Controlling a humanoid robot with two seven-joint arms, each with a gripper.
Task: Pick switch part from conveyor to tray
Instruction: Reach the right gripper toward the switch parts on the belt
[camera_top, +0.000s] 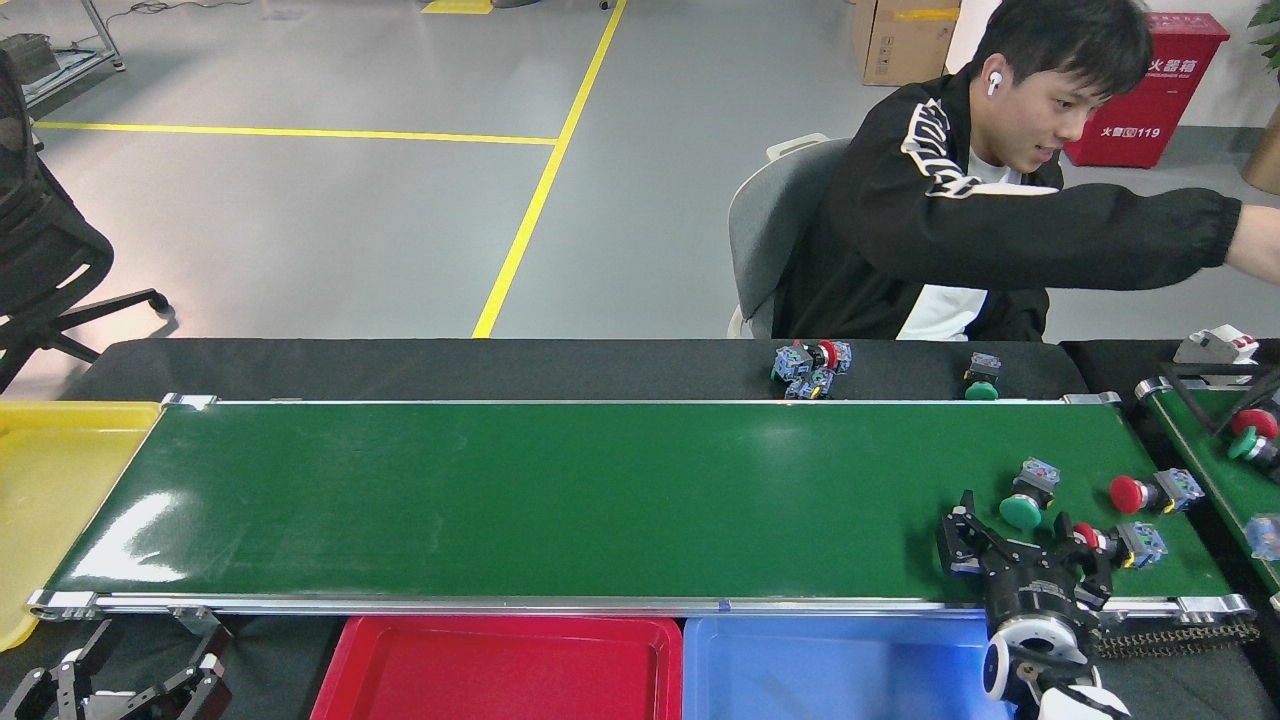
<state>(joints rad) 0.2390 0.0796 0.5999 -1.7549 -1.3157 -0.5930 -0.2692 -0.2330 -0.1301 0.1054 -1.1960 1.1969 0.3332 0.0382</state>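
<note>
The right gripper (1022, 548), black and skeletal with jointed metal fingers (962, 535), hung spread open over the near right stretch of the conveyor (560, 495), a long glossy dark-green belt framed by silver rails. Just beyond the fingertips lay a switch part (1027, 497) with a round green mushroom cap and a grey block body, its long axis slanting with the cap toward the near rail. Right of the fingers lay a red-capped switch (1122, 541), almost touching them, its cap pointing left, and farther right another red-capped switch (1148, 491). On the near side of the fingers sat a smooth blue plastic tray (840, 670) beside a red tray (500, 670). The left gripper (110, 685) rested low with its fingers parted. A red box (1160, 90) read "119".
</note>
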